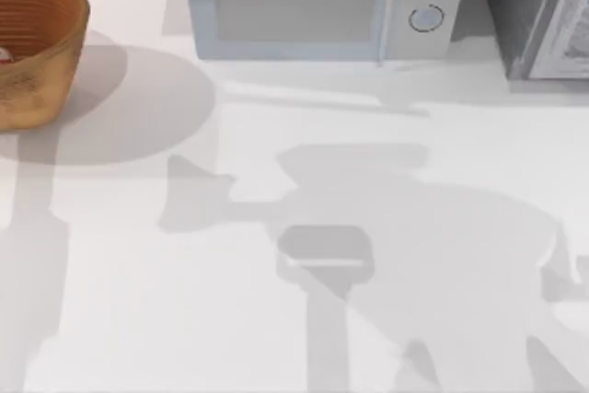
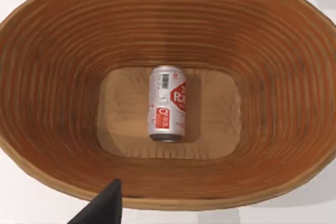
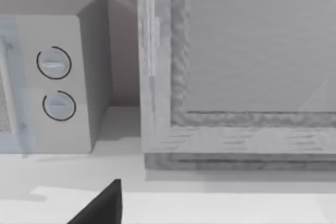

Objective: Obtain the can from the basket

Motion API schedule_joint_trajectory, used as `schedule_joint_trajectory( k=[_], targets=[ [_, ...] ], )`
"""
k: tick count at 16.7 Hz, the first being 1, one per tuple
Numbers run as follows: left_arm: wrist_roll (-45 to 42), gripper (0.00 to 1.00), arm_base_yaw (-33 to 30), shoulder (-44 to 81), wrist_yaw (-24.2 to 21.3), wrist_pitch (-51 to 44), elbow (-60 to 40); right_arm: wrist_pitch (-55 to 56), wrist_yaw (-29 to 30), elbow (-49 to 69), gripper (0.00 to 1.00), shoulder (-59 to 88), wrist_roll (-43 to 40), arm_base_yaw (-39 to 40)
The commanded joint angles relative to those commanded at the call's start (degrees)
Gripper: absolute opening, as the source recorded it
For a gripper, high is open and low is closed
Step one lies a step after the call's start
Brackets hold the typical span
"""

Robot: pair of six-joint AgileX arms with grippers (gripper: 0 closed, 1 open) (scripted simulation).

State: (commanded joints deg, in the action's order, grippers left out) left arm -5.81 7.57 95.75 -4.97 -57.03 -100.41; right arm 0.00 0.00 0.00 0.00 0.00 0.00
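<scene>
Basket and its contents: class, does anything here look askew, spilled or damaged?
The can lies on its side on the flat floor of the basket, not upright. It looks whole, with no dent or spill visible. The basket stands level at the table's far left edge, partly cut off in the top view. Nothing else stands out.

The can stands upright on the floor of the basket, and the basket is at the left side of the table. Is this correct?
Not quite. The can is not upright: the left wrist view shows it lying on its side on the floor of the basket. The rest holds: in the top view the basket sits at the table's left side.
</scene>
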Motion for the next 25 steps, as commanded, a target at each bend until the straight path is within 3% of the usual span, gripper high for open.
schedule_joint_trajectory(
  k=[7, 13, 17, 25],
  targets=[
    [-3.0, 1.00, 1.6, 35.7, -1.0, -21.0, -37.5, 0.0, 0.0, 0.0, 1.00, 0.0, 0.0, 0.0],
    [-4.9, 1.00, 2.1, 56.6, -1.2, -32.6, -59.4, 0.0, 0.0, 0.0, 1.00, 0.0, 0.0, 0.0],
    [-5.5, 1.00, 2.2, 62.4, -1.2, -35.6, -65.5, 0.0, 0.0, 0.0, 1.00, 0.0, 0.0, 0.0],
    [-5.4, 1.00, 1.9, 62.5, -1.2, -34.8, -64.7, 0.0, 0.0, 0.0, 1.00, 0.0, 0.0, 0.0]
  ],
)
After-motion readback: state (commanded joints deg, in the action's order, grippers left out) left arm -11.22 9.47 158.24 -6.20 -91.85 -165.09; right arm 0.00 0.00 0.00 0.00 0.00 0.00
